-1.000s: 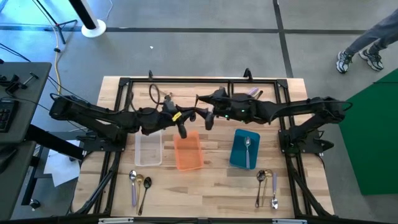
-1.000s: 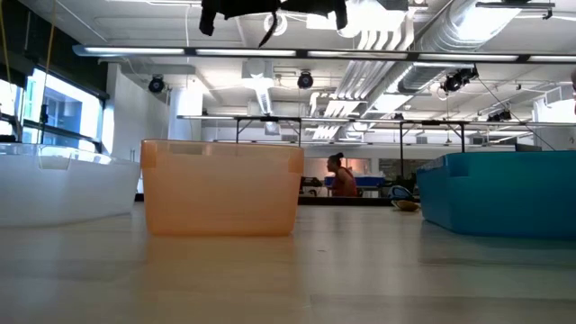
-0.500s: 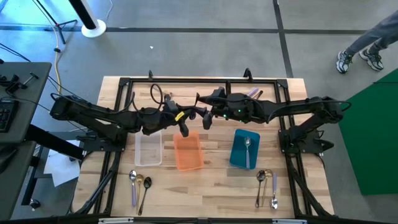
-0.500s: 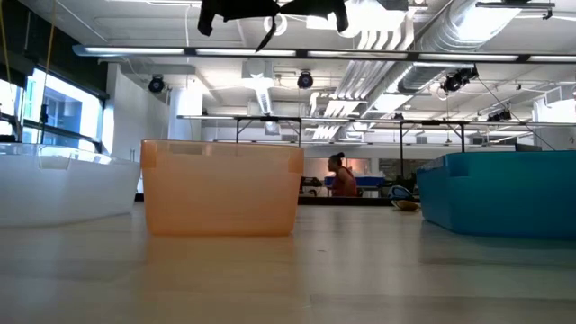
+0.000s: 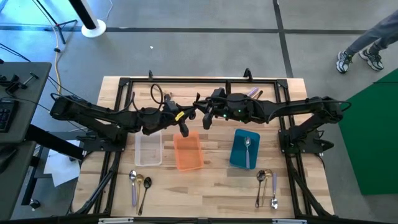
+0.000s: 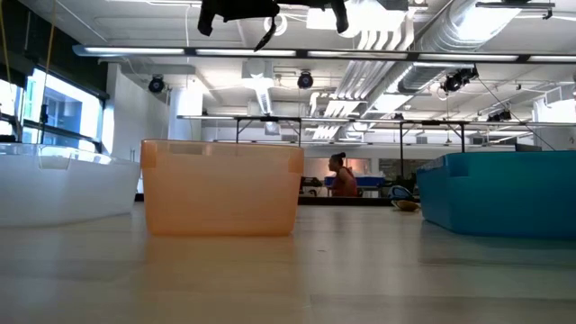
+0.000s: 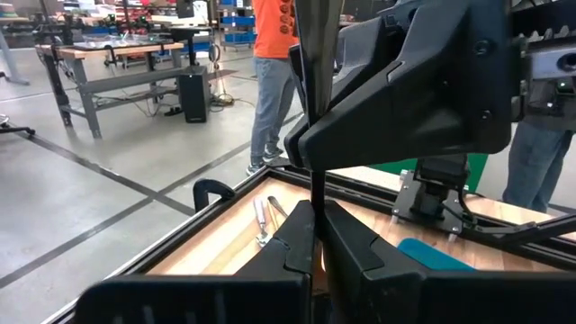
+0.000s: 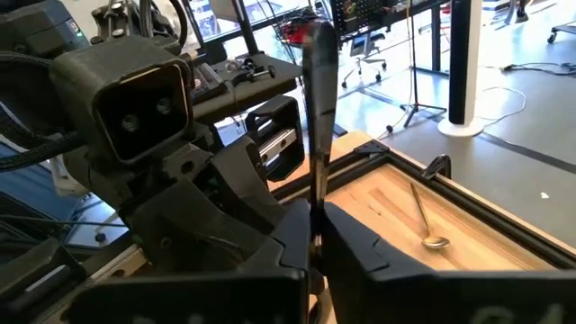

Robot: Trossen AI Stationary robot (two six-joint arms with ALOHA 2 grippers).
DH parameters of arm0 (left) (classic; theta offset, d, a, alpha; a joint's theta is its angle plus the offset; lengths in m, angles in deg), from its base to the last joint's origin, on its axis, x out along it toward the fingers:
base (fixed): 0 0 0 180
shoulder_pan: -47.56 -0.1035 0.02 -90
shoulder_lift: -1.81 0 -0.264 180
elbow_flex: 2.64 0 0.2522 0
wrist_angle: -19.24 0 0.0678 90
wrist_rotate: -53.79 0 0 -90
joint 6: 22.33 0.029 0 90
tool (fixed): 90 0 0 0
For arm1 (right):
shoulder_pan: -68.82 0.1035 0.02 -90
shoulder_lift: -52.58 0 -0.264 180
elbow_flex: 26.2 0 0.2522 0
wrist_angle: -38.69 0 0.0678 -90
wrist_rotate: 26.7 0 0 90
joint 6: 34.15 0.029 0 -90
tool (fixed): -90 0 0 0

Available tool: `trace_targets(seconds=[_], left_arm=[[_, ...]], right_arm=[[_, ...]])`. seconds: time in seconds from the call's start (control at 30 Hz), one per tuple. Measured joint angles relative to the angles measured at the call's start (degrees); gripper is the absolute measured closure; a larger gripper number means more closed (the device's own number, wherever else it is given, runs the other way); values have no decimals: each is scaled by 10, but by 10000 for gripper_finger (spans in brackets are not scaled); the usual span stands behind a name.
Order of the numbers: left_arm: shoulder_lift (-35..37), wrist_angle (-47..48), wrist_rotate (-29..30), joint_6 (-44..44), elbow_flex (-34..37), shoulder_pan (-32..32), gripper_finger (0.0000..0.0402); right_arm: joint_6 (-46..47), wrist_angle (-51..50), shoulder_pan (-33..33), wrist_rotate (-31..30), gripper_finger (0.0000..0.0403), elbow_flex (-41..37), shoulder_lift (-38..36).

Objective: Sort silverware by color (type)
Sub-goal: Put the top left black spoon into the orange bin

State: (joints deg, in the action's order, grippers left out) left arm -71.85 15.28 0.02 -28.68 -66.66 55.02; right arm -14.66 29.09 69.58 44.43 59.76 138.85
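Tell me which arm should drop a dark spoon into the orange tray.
Right. The left gripper holds a dark spoon above the orange tray's far end; the right gripper is closing on it to take it over.

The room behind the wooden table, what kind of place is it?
Probably a large industrial workshop or lab: exposed ceiling ducts, rows of metal-legged workbenches on a bare concrete floor, and an office chair near equipment.

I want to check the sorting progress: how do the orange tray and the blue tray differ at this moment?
The orange tray looks empty, while the blue tray holds one silver spoon. The orange tray lies in the middle, just below both grippers, the left gripper hanging over its far end; the blue tray lies to its right, under the right arm. Both are rectangular and stand lengthwise on the wooden table.
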Motion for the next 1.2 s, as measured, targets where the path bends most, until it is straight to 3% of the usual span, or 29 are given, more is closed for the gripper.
trace_targets(seconds=[0.4,0.8,0.97,1.2], left_arm=[[0,2,-13,6,0,0,378],[10,47,-23,-43,0,0,240],[53,127,-48,-63,0,0,195],[174,270,-90,-85,0,1,190]], right_arm=[[10,-1,0,3,401,0,0],[-4,-2,0,-2,402,0,0],[-18,-18,-5,-2,403,-1,-2],[-46,-57,-15,-2,403,-1,-33]])
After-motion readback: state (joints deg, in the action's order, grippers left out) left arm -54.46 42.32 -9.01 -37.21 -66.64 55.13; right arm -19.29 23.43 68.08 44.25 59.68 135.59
